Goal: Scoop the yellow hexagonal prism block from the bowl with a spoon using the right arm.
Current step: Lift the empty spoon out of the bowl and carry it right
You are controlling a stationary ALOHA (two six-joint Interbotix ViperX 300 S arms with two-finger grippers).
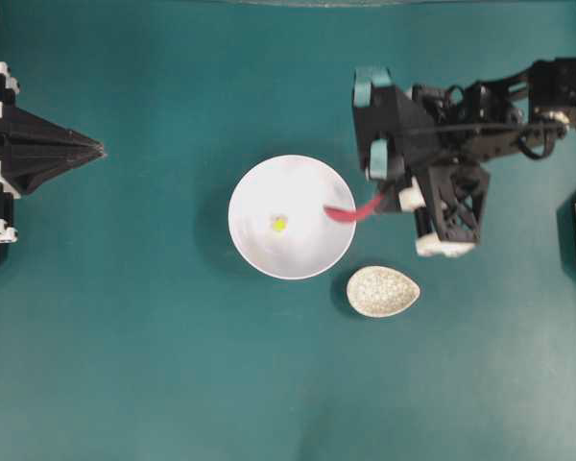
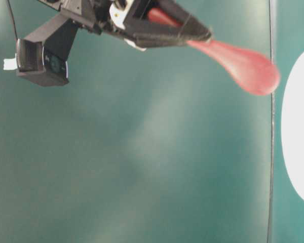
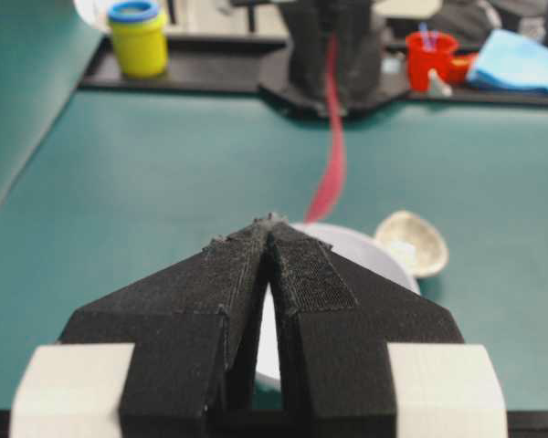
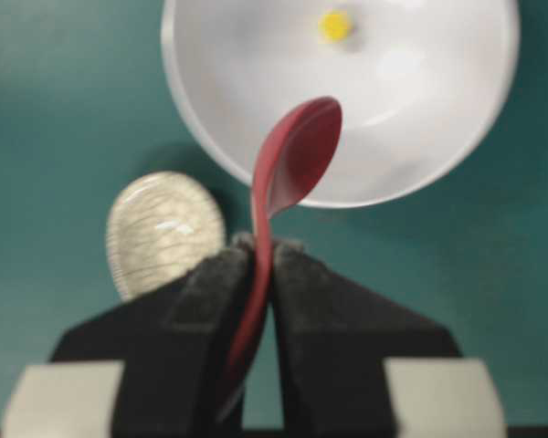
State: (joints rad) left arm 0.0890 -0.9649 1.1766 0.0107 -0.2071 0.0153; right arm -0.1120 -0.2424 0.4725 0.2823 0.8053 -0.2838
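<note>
Since the right gripper (image 4: 260, 260) pinches the spoon (image 4: 288, 169) edge-on by its handle, it could twist while nudging the yellow block (image 4: 334, 25) around the bowl (image 4: 210, 109); left gripper (image 3: 272, 239) sits closed, empty.

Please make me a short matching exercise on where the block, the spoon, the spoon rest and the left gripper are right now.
Things:
1. block
2. spoon
3. spoon rest
4. left gripper

Places or states:
A. shut, holding nothing, away from the bowl
B. on the table beside the bowl
C. clamped in the right gripper
D. lying in the bowl

Pairs: 1-D, 2-C, 3-B, 4-A
</note>
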